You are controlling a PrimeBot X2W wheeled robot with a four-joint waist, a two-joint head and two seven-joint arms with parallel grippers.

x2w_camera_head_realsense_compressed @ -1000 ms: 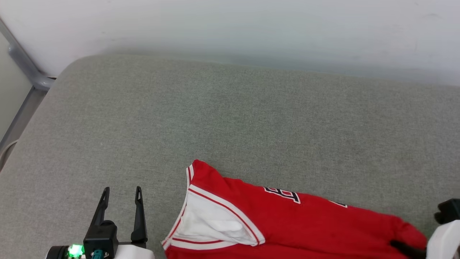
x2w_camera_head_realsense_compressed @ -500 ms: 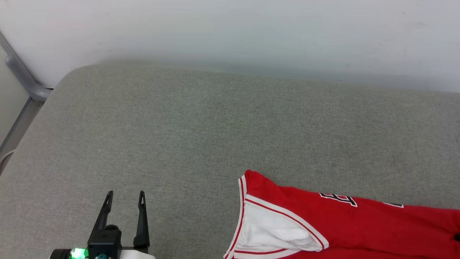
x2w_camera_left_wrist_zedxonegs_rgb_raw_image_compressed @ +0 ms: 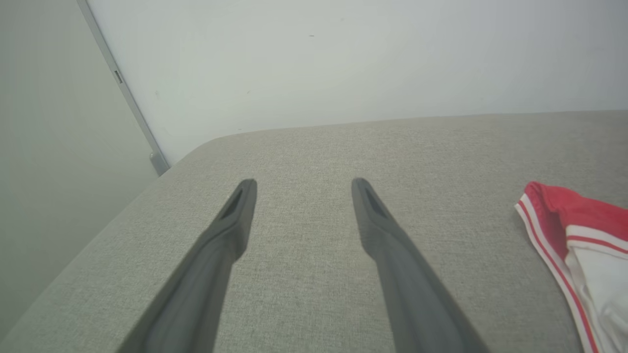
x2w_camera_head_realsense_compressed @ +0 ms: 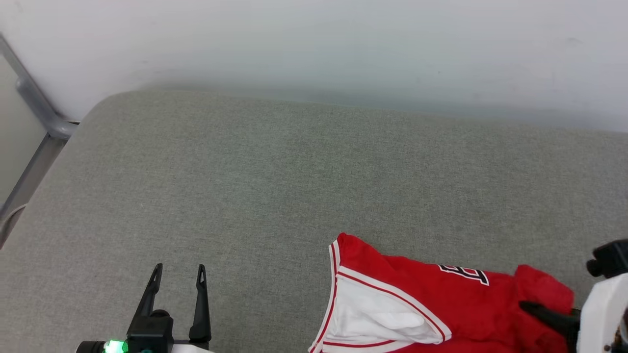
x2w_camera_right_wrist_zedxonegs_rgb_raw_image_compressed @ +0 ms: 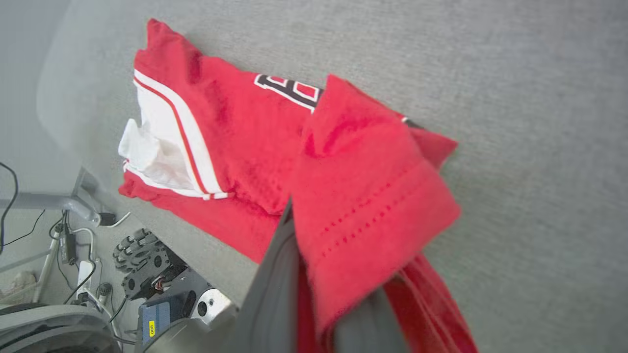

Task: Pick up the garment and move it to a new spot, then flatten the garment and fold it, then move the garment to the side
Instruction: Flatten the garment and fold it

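Red garment [x2w_camera_head_realsense_compressed: 422, 299] | hem pinched in closed right pincer [x2w_camera_head_realsense_compressed: 529, 308] | left pincer [x2w_camera_head_realsense_compressed: 179, 269] spread, empty, well apart

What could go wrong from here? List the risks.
1. The right gripper pinches only a bunched hem of the garment; a pull may slip it free.
2. The garment lies along the near edge of the grey cushion and could slide off.
3. The left gripper is open, apart from it; one-handed dragging may bunch it.

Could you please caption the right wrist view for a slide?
Right claw shut on a fold of the bright red, white-trimmed jersey on a grey fabric surface.
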